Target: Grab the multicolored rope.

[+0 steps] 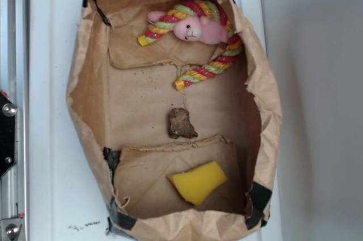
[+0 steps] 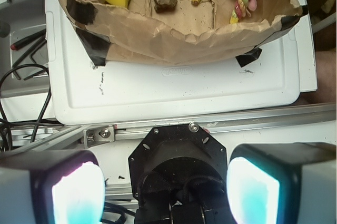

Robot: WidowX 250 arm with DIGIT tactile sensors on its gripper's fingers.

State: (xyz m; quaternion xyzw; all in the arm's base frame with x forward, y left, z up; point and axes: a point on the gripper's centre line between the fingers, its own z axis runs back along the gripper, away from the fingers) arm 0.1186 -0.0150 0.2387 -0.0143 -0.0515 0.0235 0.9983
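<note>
Well ahead of the pincer [image 2: 166, 187], inside an open brown paper bag [image 1: 91, 99] lying on a white tray [image 2: 174, 89], rests the multicolored rope [image 1: 218, 62]. The wrist view shows the two pads [image 2: 76, 195] of the pincer spread wide apart with nothing between them; it is open and empty. It hangs outside the bag, on the near side of a metal rail [image 2: 210, 124] that runs between it and the tray.

The rope lies curved at the end of the bag that appears rightward and far from the pincer in the wrist view. A pink plush animal [image 1: 198, 29] sits under the rope's arc, touching it and partly hidden by it. One yellow-tipped end [image 1: 180, 84] points toward the centre of the bag floor and lies bare, apart from the plush. A brown lump [image 1: 181, 123] sits near the middle of the floor, between the rope and a yellow sponge [image 1: 197, 182], which lies at the opposite end, leftward of the pincer's line.

Assessment: the task stands at its opening step, the approach; no contact with the rope has been made. The next move calls for travel forward over the rail and the bag's raised wall, then rightward and down onto the rope. The exposed length near the free tip looks the soundest place to close on, since a grip nearer the arc risks catching the plush. The bag wall stands close beside the rope and may foul the descent.
</note>
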